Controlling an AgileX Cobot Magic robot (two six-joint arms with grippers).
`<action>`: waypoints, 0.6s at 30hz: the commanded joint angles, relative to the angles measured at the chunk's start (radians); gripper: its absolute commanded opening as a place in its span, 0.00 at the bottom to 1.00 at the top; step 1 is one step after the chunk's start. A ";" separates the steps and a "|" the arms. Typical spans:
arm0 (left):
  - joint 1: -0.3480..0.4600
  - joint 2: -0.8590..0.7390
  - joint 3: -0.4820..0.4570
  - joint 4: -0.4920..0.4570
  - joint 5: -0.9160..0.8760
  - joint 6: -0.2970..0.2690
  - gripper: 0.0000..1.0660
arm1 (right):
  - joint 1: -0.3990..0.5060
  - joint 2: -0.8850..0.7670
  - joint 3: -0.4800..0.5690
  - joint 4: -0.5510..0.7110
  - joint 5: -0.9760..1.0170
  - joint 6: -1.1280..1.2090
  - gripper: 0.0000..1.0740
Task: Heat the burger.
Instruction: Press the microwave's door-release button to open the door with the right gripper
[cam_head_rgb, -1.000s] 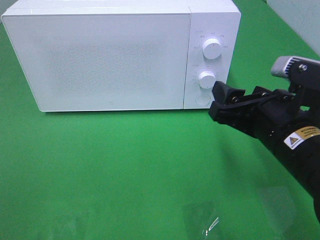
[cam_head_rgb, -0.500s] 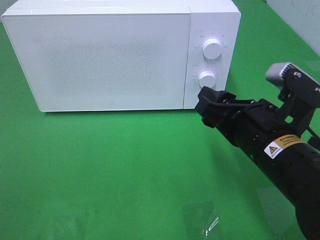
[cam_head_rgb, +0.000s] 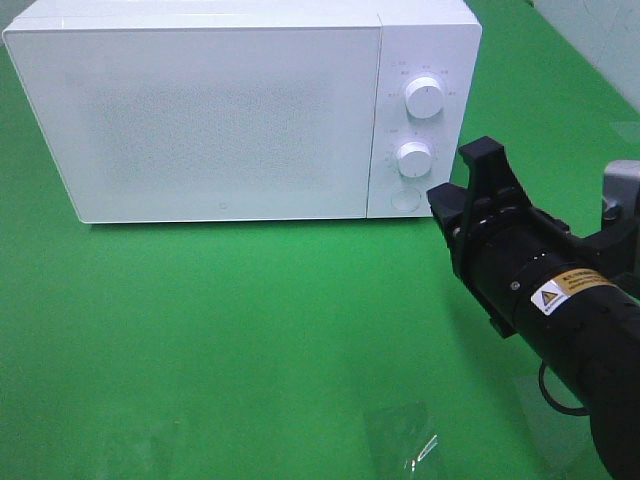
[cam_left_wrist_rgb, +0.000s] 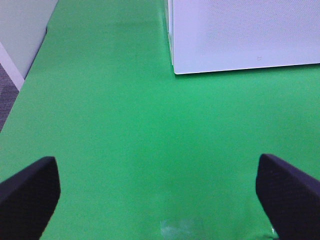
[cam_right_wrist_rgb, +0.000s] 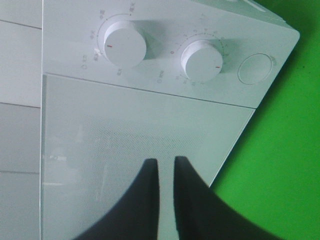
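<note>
Burger unseen; right claw (cam_right_wrist_rgb: 165, 164) nearly together before smooth boxy white microwave (cam_head_rgb: 230, 120), left claw (cam_left_wrist_rgb: 157, 175) apart

White microwave (cam_head_rgb: 425, 40) with a finely grey-dotted door (cam_head_rgb: 220, 120), bright green tabletop (cam_head_rgb: 200, 330), black right tool (cam_right_wrist_rgb: 166, 162), yellow warning label (cam_head_rgb: 557, 294)

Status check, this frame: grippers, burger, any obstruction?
Left gripper open, empty. Right gripper nearly shut, empty, by the microwave dials. Burger not in view; door closed.
</note>
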 joint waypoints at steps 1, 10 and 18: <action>-0.005 -0.018 0.004 0.002 -0.007 0.000 0.94 | 0.003 -0.002 -0.004 0.041 -0.035 0.033 0.01; -0.005 -0.018 0.004 0.002 -0.007 0.000 0.94 | 0.003 -0.001 -0.020 0.193 0.129 0.080 0.00; -0.005 -0.018 0.004 0.002 -0.007 0.000 0.94 | -0.016 0.084 -0.072 0.205 0.146 0.108 0.00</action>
